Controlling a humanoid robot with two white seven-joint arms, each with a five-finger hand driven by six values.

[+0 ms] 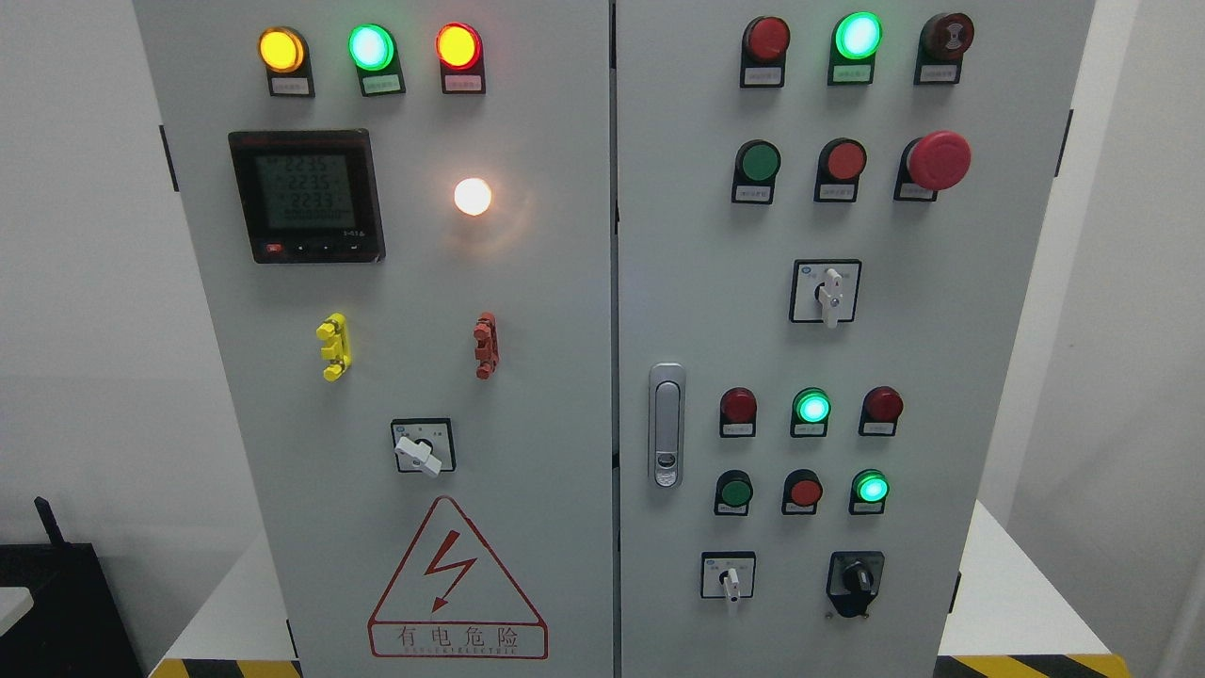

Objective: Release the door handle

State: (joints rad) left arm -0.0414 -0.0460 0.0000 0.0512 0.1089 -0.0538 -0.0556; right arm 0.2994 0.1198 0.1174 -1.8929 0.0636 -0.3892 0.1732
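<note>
A grey electrical cabinet with two doors fills the head view. The silver door handle (pixel 666 425) sits flush at the left edge of the right door (pixel 941 377), upright, with a keyhole at its lower end. Both doors look shut, with a thin dark seam (pixel 614 282) between them. Neither of my hands or arms shows anywhere in the frame, and nothing touches the handle.
The left door (pixel 527 414) carries a digital meter (pixel 307 195), lit indicator lamps, a rotary switch (pixel 421 450) and a red hazard triangle (pixel 457 584). The right door holds push buttons, a red emergency stop (pixel 938 160) and selector switches. A black object (pixel 52 603) stands lower left.
</note>
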